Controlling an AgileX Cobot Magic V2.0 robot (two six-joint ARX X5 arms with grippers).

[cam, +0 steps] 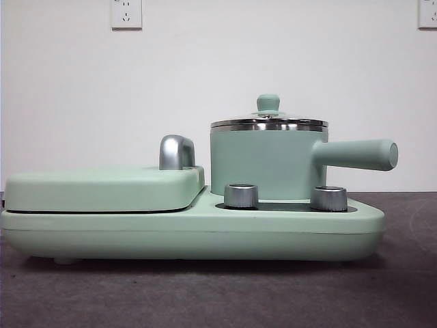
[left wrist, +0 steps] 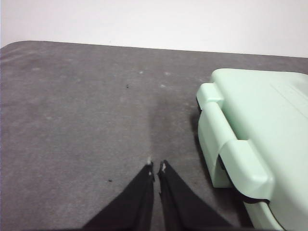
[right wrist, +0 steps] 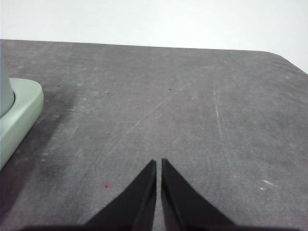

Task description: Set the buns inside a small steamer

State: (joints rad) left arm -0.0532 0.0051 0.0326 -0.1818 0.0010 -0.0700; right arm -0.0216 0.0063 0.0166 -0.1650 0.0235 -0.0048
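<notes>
The mint-green cylindrical small steamer (cam: 266,162), with steel rim, straight side handle and green-knobbed glass lid on, sits on the pale green cooker base (cam: 191,236) beside the flat lidded grill section (cam: 102,188). The left gripper (left wrist: 156,167) and right gripper (right wrist: 159,161) hang over bare grey worktop (right wrist: 168,106), jaws clenched, empty

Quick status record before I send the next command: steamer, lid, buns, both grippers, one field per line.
steamer: small steamer stands upright on the mint-green appliance base, side handle pointing sideways
lid: glass lid closed on the steamer
grill section: flat lid closed beside the steamer
buns: none visible in any view
left gripper: jaws shut, holding nothing, above bare table beside the grill end of the appliance
right gripper: jaws shut, holding nothing, above the table beside the base's corner
</notes>
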